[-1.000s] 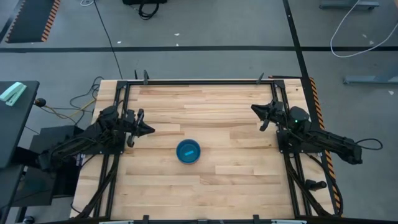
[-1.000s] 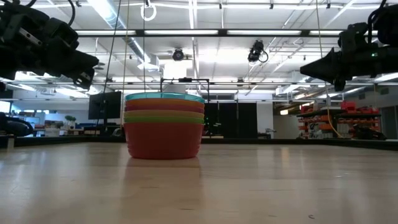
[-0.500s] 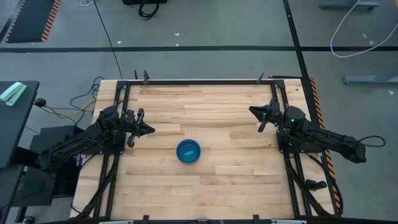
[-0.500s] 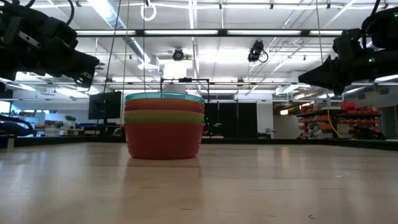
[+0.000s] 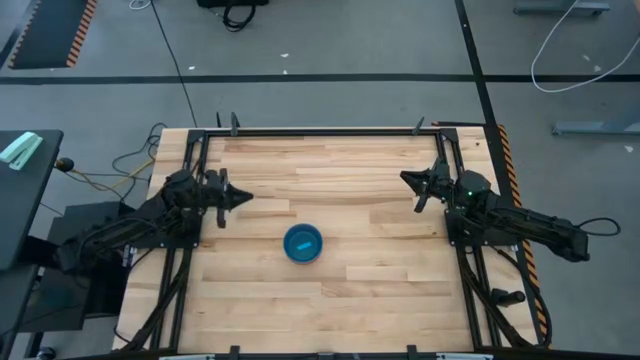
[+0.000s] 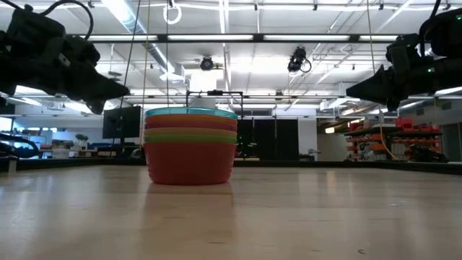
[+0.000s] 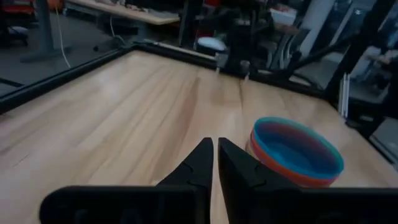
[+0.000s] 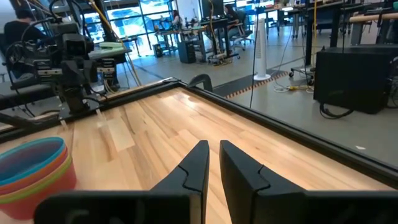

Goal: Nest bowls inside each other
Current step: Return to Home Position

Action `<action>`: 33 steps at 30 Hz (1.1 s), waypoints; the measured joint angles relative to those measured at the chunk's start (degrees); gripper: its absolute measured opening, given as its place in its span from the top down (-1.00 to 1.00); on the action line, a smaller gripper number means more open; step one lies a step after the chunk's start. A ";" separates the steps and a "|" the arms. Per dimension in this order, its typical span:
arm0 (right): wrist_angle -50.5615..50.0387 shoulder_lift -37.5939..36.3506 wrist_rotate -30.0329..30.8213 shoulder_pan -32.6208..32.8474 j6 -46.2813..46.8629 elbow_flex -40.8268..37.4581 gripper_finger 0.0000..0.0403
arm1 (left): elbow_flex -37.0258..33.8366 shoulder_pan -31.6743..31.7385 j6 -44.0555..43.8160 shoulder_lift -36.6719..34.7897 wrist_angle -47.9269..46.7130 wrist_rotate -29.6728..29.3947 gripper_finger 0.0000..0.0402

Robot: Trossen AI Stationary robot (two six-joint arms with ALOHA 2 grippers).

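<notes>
Left arm (image 5: 130, 232) folded back at own side; left gripper (image 5: 238, 197) raised, pointing inward, fingers pressed together, empty; right arm (image 5: 520, 228) mirrored; right gripper (image 5: 407, 178) raised, pointing inward, fingers together, empty

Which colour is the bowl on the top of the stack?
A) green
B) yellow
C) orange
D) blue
D: seen from above, the blue bowl covers the others, and in the low view its rim crowns the stack.

Bowl stack (image 5: 303, 243) is the lone obstacle, centre.
Open table (image 5: 370, 290) all round it; left tool (image 5: 243, 197) and right tool (image 5: 405, 178) raised, well apart.
</notes>
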 joint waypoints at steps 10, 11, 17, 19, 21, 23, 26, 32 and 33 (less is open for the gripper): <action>0.00 0.00 0.00 0.00 -0.40 0.02 0.76 | -0.11 -0.20 -6.40 0.12 11.40 2.18 0.85; 0.00 0.00 0.00 0.00 -0.40 0.02 0.76 | -0.08 -0.20 -7.38 0.12 11.74 2.15 0.86; 0.00 0.00 0.00 0.00 -0.40 0.02 0.76 | -0.02 -0.20 -7.54 0.17 8.20 -9.10 0.88; 0.00 0.00 0.00 0.00 -0.24 0.02 0.76 | -0.02 -0.17 -7.52 0.19 7.51 -12.20 0.87; 0.00 0.00 0.00 0.00 -0.26 0.02 0.76 | 0.00 -0.20 -7.63 0.17 7.61 -12.72 0.86; 0.00 0.00 0.00 0.00 -0.36 0.02 0.76 | 0.01 -0.20 -7.79 0.17 7.58 -14.83 0.84; 0.00 0.00 0.00 0.00 -0.36 0.02 0.76 | 0.07 -0.20 -8.24 0.17 6.93 -19.08 0.82; -0.01 0.00 0.00 0.00 -0.23 0.04 0.76 | 0.10 -0.20 -8.47 0.17 5.18 -24.42 0.85; 0.00 0.00 0.00 0.00 -0.23 0.04 0.76 | 0.12 -0.20 -8.12 0.17 4.93 -24.70 0.86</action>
